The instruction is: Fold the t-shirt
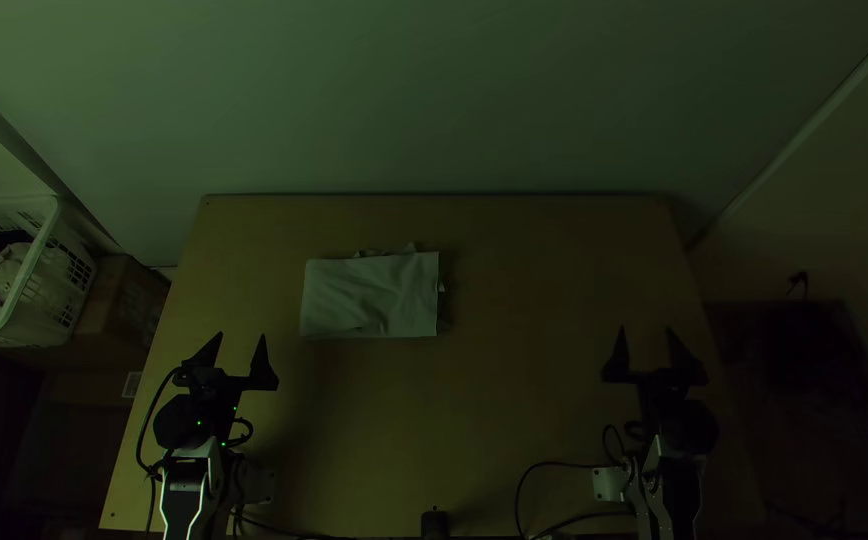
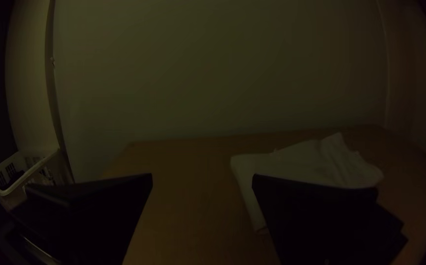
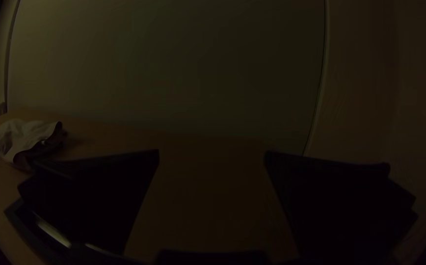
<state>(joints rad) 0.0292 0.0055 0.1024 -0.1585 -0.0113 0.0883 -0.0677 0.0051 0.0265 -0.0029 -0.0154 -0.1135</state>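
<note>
A light t-shirt (image 1: 371, 296) lies folded into a compact rectangle on the table (image 1: 514, 400), left of the middle, with small bits of cloth poking out at its far and right edges. My left gripper (image 1: 241, 338) stands open, nearer the table's front and left of the shirt, touching nothing. Far to the shirt's right, my right gripper (image 1: 647, 332) is open too. In the left wrist view the shirt (image 2: 301, 162) lies beyond the open left gripper (image 2: 202, 179). The right wrist view has the open right gripper (image 3: 212, 153) and the shirt (image 3: 26, 137) at some distance.
A white laundry basket (image 1: 42, 265) with cloth in it stands off the table's left side, beside a cardboard box (image 1: 119, 305). A wall rises behind the table's far edge. Black cables run near the arms' bases, and a small black object (image 1: 435, 523) sits at the front edge.
</note>
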